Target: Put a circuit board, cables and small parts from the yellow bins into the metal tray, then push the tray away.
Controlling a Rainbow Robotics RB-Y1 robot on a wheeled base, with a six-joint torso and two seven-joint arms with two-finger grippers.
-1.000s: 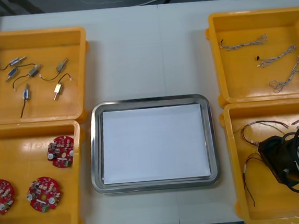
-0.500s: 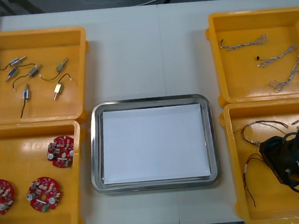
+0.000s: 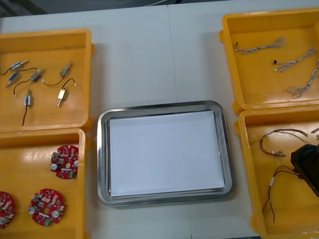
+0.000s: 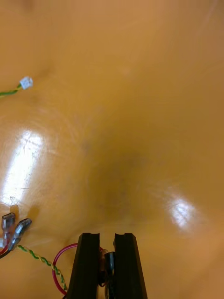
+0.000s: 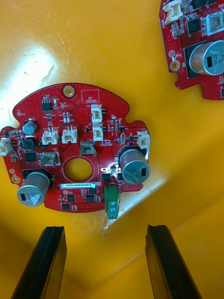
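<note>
Pinching seemingly a red cable [image 4: 65,246], right gripper [image 4: 106,237] sits in a yellow bin [image 3: 290,208]; left gripper [image 5: 106,229] gapes above a circuit board [image 5: 79,140].

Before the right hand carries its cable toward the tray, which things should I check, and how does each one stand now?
1. Right hand shut on a red cable, inside the near right bin: ok.
2. Held cable free of the other cables in that bin: cannot tell.
3. Metal tray has a bare white inside, ready to receive: ok.
4. Left hand open above a circuit board, not over the tray: ok.
</note>
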